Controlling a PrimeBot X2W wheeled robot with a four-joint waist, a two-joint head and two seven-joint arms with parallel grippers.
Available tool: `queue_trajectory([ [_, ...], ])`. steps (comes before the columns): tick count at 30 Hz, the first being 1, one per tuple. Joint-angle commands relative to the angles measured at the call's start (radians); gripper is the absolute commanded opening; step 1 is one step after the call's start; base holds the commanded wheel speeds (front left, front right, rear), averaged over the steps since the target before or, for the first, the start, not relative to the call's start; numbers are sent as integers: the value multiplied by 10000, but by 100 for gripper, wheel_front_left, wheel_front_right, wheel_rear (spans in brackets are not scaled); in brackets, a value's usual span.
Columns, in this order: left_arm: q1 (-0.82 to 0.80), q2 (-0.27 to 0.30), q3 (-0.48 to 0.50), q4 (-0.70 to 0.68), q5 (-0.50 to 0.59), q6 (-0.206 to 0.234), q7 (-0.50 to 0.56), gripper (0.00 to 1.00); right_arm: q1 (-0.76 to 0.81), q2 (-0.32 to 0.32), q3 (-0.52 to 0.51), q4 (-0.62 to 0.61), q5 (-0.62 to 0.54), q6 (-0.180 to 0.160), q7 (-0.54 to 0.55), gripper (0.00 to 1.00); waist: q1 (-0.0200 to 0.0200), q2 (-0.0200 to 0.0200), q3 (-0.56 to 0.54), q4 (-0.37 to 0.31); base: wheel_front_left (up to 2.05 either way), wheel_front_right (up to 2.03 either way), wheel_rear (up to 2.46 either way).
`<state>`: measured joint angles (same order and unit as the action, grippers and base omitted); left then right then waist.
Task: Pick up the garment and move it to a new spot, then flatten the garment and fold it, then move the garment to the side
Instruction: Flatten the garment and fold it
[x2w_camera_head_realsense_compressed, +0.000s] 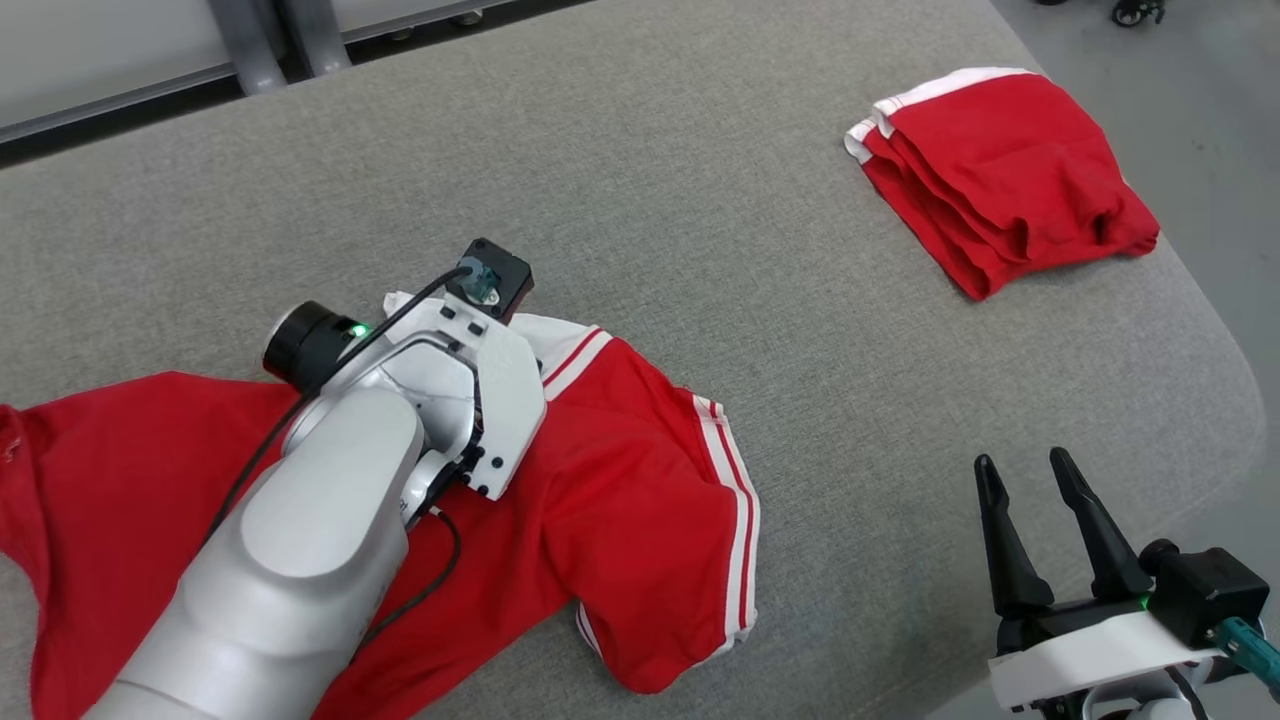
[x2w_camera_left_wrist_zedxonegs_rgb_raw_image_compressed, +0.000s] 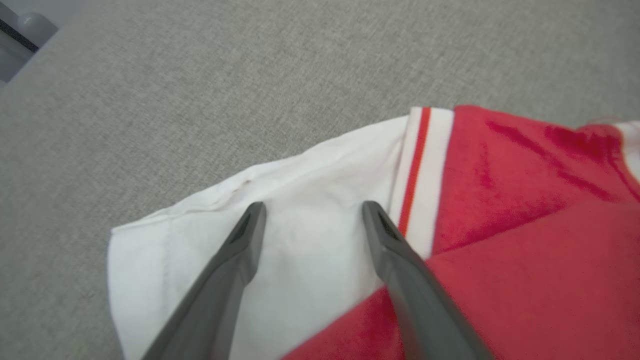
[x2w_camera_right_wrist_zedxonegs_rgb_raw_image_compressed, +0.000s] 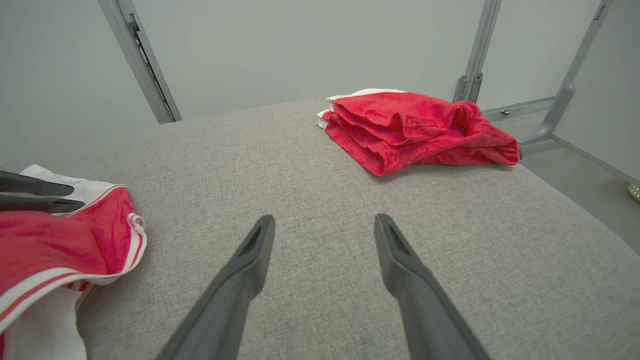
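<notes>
I see a grey woven surface (x2w_camera_head_realsense_compressed: 700, 150) w/ a rounded right edge, pale floor (x2w_camera_head_realsense_compressed: 1210, 90) beyond it and metal frame posts (x2w_camera_right_wrist_zedxonegs_rgb_raw_image_compressed: 145, 65) at the far wall. Red garment (x2w_camera_head_realsense_compressed: 620, 480) lies crumpled near left. Left gripper (x2w_camera_left_wrist_zedxonegs_rgb_raw_image_compressed: 310, 210) has jaws wide over its white collar. Right gripper (x2w_camera_head_realsense_compressed: 1020, 462) is near right, jaws wide, empty. Folded red shirt (x2w_camera_head_realsense_compressed: 1010, 170) sits far right.

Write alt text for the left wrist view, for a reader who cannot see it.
The left gripper stands open, its two dark fingers over the white part of a crumpled red garment, beside its red-and-white striped trim. The garment lies on a grey fabric surface; whether they touch the cloth cannot be told.
</notes>
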<state>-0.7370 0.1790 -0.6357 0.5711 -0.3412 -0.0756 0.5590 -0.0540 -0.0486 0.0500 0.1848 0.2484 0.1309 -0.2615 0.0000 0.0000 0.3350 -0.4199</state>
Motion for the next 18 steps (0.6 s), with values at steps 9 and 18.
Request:
queue_trajectory([
  [9, -461, 0, -737, 1224, -226, -462, 100, 0, -160, -41, -146, 21, 164, -3, -52, 100, 0, 0, 235, -181, 0, 0, 0],
  [18, -900, -124, -835, 999, -519, -509, -711, 0, -215, -45, -280, -5, 178, -3, -52, 100, 0, 0, 241, 116, 0, 0, 0],
])
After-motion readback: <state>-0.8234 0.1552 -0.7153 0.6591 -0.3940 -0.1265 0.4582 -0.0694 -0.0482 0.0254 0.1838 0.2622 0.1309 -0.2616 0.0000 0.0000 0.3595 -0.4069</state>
